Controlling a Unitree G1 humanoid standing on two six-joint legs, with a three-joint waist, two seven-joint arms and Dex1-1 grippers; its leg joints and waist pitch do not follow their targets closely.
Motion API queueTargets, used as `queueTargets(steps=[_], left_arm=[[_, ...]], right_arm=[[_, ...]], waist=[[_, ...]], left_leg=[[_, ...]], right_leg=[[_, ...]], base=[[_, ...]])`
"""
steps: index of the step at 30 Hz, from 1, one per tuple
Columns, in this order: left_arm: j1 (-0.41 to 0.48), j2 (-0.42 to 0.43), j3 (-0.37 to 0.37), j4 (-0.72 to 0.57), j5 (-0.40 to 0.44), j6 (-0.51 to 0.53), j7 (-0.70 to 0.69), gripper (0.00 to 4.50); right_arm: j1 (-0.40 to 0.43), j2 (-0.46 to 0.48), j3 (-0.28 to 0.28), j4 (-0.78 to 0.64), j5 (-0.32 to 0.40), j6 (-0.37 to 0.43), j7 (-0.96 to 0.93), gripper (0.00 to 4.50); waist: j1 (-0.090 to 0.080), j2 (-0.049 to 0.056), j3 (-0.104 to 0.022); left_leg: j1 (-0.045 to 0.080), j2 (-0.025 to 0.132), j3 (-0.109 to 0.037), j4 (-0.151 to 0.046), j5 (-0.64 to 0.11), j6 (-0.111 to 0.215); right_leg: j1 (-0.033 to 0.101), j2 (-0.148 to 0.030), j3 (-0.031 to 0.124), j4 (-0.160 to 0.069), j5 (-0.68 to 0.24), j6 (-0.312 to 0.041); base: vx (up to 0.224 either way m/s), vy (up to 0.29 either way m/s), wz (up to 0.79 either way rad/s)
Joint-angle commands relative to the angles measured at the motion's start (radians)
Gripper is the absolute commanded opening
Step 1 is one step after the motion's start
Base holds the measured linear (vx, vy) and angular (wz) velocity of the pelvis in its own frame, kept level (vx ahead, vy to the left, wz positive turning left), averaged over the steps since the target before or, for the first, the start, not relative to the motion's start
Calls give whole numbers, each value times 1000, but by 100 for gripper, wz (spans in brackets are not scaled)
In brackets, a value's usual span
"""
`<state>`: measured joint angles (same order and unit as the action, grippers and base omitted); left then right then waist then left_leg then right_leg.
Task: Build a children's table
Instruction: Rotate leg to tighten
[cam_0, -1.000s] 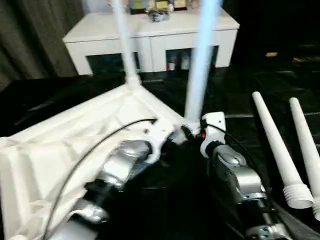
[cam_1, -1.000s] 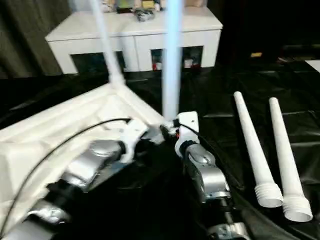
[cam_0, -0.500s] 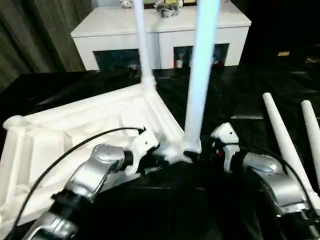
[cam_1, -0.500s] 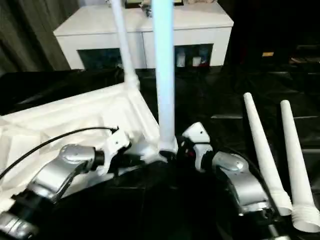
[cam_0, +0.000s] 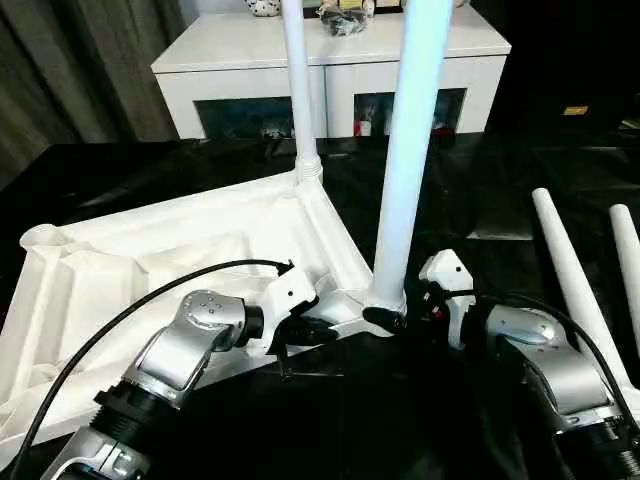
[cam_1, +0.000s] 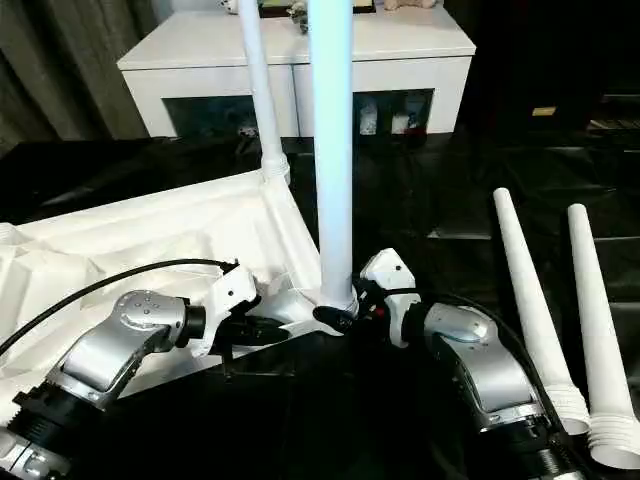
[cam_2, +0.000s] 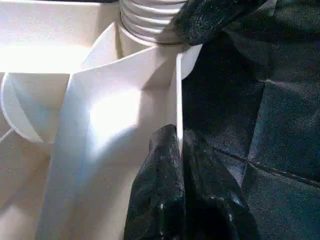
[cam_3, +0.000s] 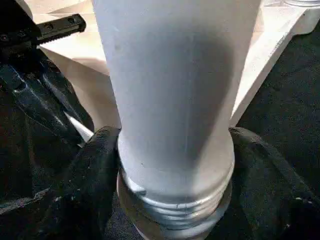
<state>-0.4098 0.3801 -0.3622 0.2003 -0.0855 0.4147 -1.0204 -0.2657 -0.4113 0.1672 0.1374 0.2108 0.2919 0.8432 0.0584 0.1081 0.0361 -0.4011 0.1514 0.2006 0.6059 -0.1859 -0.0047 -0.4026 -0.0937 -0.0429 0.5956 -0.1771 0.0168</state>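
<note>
Left wrist view shows left end effector (cam_2: 180, 165) pinching tabletop rim (cam_2: 178, 95) (head views can't).

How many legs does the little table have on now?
Two legs stand in the upside-down top: the far leg and the near leg. The right gripper has its fingers around the near leg's threaded base, while the left gripper pinches the top's rim. Two loose legs lie on the black table, waiting.

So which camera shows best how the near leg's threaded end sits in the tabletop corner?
The right wrist view: the leg is close up, threads partly exposed, between the right tool's fingers. The left wrist view catches the threads' edge; the eye views show the leg upright, its top cut off, its base small.
</note>
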Motion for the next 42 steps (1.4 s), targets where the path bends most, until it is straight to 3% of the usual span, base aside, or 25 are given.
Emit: queueTargets(steps=[1,11,14,18,19,22,27,29,31,35,38,42], left_arm=[[-3,9,-6,-32,-18,-6,-29,0],[-3,-2,-3,-18,-10,3,-8,0],[-34,-61,20,64,34,15,124,0],[-85,-156,71,174,65,49,321,0],[-104,-189,90,210,71,58,389,0],[-160,-285,149,313,74,56,572,0],[-189,-334,139,371,94,17,624,0],[-185,-332,120,357,94,-3,577,0],[-180,-325,111,346,92,-5,551,0],[-159,-290,78,299,87,-1,472,0],[-120,-225,28,214,83,8,356,0],[-76,-154,3,126,55,17,233,0]], right_arm=[[3,7,-3,-3,14,-11,9,295],[18,42,-20,7,4,-2,-54,270],[2,102,-42,65,-50,1,-208,270],[-21,203,-91,135,-99,49,-454,270],[-29,239,-111,160,-112,64,-539,270],[-55,347,-165,231,-136,78,-767,270],[-91,400,-144,288,-172,46,-840,270],[-97,408,-154,275,-139,10,-784,270],[-97,405,-156,261,-128,-5,-759,326],[-100,384,-155,221,-120,-18,-717,368],[-92,324,-149,156,-115,-15,-661,387],[-44,220,-120,59,-91,-5,-481,387]], waist=[[-1,-21,-65],[-3,-20,-63],[-10,-21,-61],[-15,-20,-57],[-21,-24,-53],[-27,-22,-49],[-38,-21,-44],[-38,-20,-50],[-35,-19,-54],[-40,-16,-55],[-41,-19,-61],[-33,-13,-68]], left_leg=[[29,71,-37,-73,-188,80],[29,71,-38,-76,-216,63],[29,70,-37,-79,-234,45],[34,67,-40,-84,-287,5],[38,62,-40,-86,-329,-16],[44,60,-44,-91,-387,-41],[59,56,-54,-98,-494,-52],[50,59,-57,-105,-461,-41],[44,61,-52,-105,-413,-25],[26,60,-53,-105,-369,-1],[28,65,-51,-99,-325,18],[27,68,-44,-85,-206,70]], right_leg=[[39,-56,30,-58,-139,-252],[37,-56,31,-61,-168,-244],[35,-55,31,-65,-200,-240],[30,-54,31,-74,-283,-214],[24,-53,31,-80,-337,-201],[19,-53,32,-92,-415,-165],[19,-56,25,-114,-530,-108],[29,-57,26,-109,-473,-104],[29,-56,31,-102,-378,-126],[44,-60,29,-93,-326,-146],[44,-62,29,-88,-282,-175],[46,-58,27,-72,-133,-218]], base=[[0,0,0],[0,0,0],[0,0,0],[0,0,0],[0,0,0],[0,0,0],[0,0,0],[0,0,0],[0,0,0],[0,0,0],[0,0,0],[25,-5,0]])
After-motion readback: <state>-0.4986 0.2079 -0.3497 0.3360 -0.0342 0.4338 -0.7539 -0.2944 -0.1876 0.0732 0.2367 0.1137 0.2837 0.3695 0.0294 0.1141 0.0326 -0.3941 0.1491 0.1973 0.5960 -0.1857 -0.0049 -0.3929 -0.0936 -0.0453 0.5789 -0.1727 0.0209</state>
